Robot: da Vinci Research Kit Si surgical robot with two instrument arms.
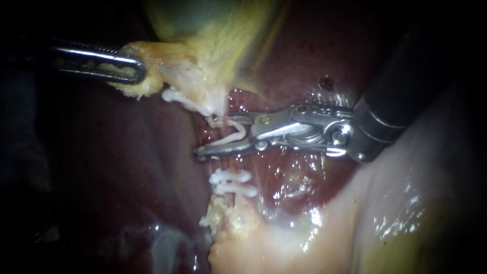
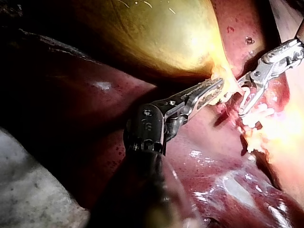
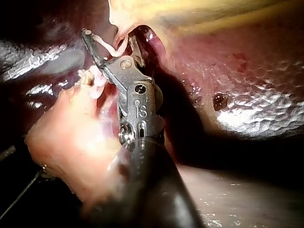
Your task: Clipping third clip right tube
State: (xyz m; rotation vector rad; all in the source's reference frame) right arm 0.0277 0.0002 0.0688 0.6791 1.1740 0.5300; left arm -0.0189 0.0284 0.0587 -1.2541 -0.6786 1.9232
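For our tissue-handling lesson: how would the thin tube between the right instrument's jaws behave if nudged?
Probably floppy: the tube is thin, held taut only by the left instrument gripping the gallbladder. Likely slippery: the liver beside it glistens. Possibly fragile: slender as the clip in the right instrument.

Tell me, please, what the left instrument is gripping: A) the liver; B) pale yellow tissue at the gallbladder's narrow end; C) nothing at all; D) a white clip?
B: the left instrument is closed on the pale yellow tissue where the gallbladder narrows, as the left wrist view also shows.
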